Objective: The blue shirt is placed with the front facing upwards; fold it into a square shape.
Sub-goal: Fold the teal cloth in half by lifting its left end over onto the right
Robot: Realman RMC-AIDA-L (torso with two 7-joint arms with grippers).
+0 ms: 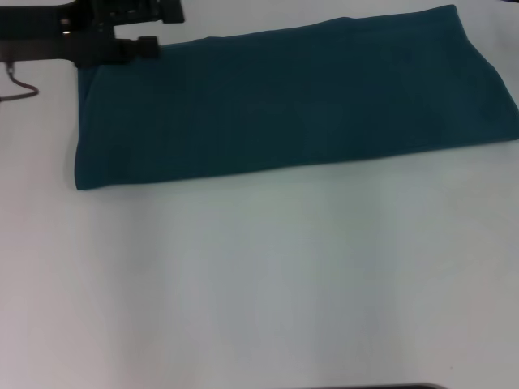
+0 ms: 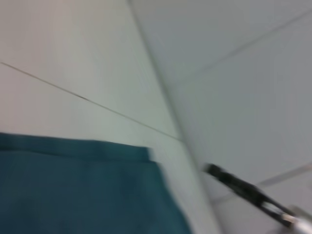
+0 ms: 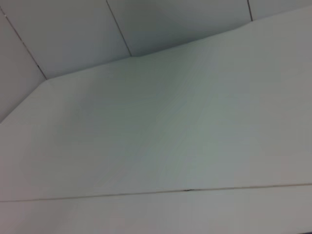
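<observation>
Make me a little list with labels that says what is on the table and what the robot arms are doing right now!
Shirt: the blue shirt, folded into a long band, plain side up, no lettering showing
Shirt position: far half of the white table
Left gripper: left gripper at the shirt's far left corner
Right gripper: not in view
Shape: long rectangle, not yet a square

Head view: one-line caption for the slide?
Blue shirt folded into a long band on the white table, left gripper at its far left corner.
</observation>
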